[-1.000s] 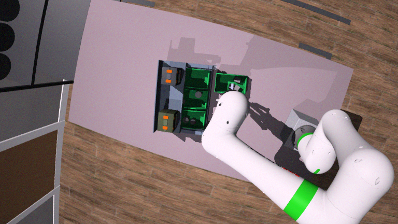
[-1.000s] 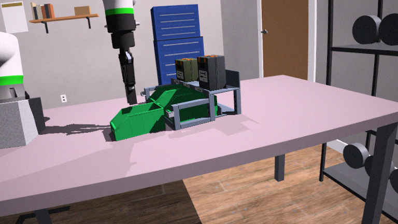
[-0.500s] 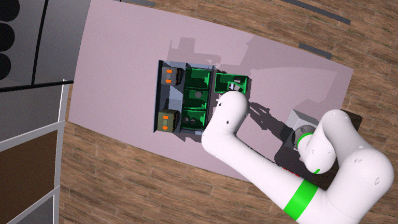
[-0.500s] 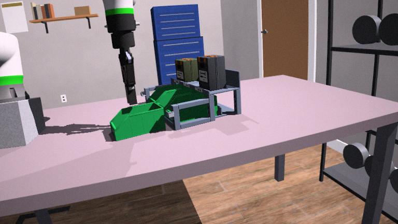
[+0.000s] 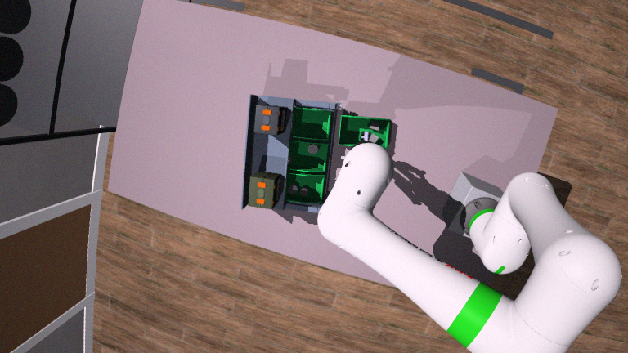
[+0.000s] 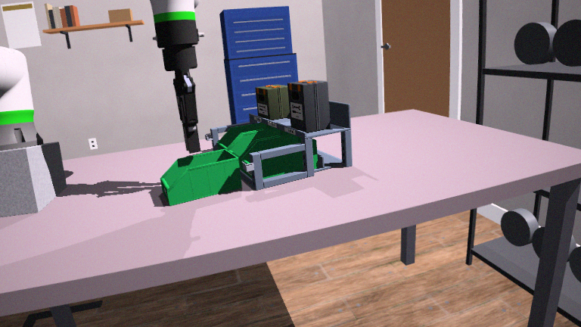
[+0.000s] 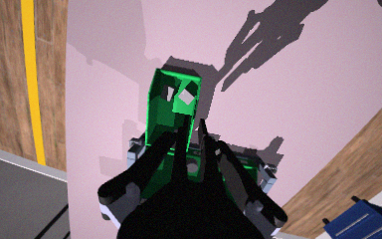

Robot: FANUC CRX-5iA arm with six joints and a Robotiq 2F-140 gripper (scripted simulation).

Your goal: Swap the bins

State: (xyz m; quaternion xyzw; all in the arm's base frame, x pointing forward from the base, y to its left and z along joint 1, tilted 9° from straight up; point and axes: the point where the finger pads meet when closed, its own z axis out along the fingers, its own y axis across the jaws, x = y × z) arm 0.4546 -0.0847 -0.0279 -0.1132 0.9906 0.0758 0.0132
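A green open bin with white parts [image 5: 364, 131] stands on the table next to the grey shelf [image 5: 287, 159]; it also shows in the exterior view [image 6: 201, 175] and the wrist view [image 7: 174, 107]. On the shelf's lower level stand three green bins: an empty one [image 5: 311, 122], one with a round part [image 5: 310, 150], and one with two round parts [image 5: 302, 187]. My gripper [image 6: 192, 147] points straight down at the table bin's long side rim, about midway along it. Its fingers stand a narrow gap apart, either side of the bin's wall, not clamped on it.
A dark grey box [image 6: 307, 104] and an olive box [image 6: 271, 101] stand on the shelf's top board. The arm's grey base block [image 6: 25, 178] sits at the table's left end. A blue cabinet [image 6: 259, 62] stands behind the table.
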